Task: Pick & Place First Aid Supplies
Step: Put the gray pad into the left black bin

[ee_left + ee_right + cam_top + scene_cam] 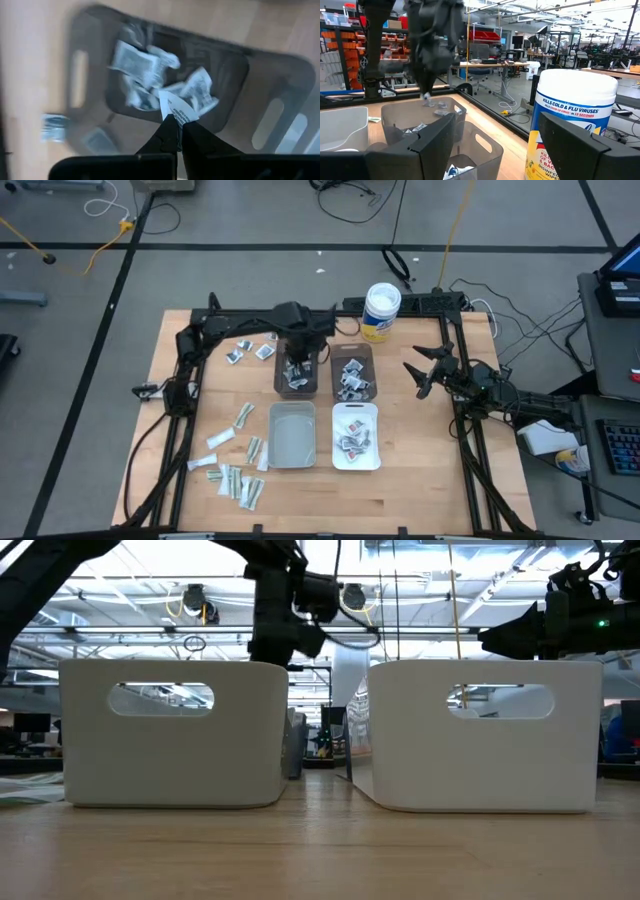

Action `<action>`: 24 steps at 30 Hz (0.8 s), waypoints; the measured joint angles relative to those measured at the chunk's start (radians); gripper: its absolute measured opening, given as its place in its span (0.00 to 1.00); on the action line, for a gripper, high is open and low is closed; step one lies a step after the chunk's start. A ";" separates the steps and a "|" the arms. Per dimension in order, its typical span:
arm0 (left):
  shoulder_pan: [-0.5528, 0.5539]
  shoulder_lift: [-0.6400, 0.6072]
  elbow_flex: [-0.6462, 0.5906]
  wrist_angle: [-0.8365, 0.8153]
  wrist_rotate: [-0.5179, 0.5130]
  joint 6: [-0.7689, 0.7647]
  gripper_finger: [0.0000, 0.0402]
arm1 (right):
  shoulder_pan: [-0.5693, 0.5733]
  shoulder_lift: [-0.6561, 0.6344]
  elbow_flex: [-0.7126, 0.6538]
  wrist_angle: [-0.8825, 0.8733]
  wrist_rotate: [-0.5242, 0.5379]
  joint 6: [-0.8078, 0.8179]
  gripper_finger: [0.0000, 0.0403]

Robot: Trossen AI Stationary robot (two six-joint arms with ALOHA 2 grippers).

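Note:
Several small white packets (240, 350) and pale strips (240, 480) lie on the table's left part. More packets fill the far-left dark bin (280, 385), the far-right dark bin (352, 372) and the near white bin (356, 437). My left gripper (298, 365) hovers over the far-left dark bin (95, 45), shut on one white packet (175, 106). My right gripper (415, 380) waits open above the table's right part, right of the bins and touching nothing. My left gripper (176, 120) pinches one white packet by its lower edge (179, 116) between its two fingertips, coming from above and pointing down. The packet (426, 98) is lifted clear, over the packets lying in the far-left dark bin.
A near grey bin (291, 435) stands left of the white bin. A white round tub with a yellow label (381, 312) stands at the far edge; it fills the right of the right wrist view (575, 125). Bare wood lies along the near edge and the right side.

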 joint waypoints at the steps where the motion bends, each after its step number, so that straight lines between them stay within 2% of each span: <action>1: -0.007 0.000 -0.026 0.020 0.003 -0.003 0.01 | 0.000 0.000 0.000 0.000 0.000 0.000 0.69; 7: -0.032 0.000 -0.148 0.137 0.006 -0.035 0.01 | 0.000 0.000 0.000 0.000 0.000 0.000 0.69; 14: -0.040 0.000 -0.216 0.280 0.002 -0.038 0.01 | 0.000 0.000 0.000 0.000 0.000 0.000 0.69; 20: -0.040 0.000 -0.230 0.287 0.000 -0.034 0.02 | 0.000 0.000 0.000 0.000 0.000 0.000 0.69; 24: -0.037 0.000 -0.230 0.291 0.000 -0.030 0.09 | 0.000 0.000 0.000 0.000 0.000 0.000 0.69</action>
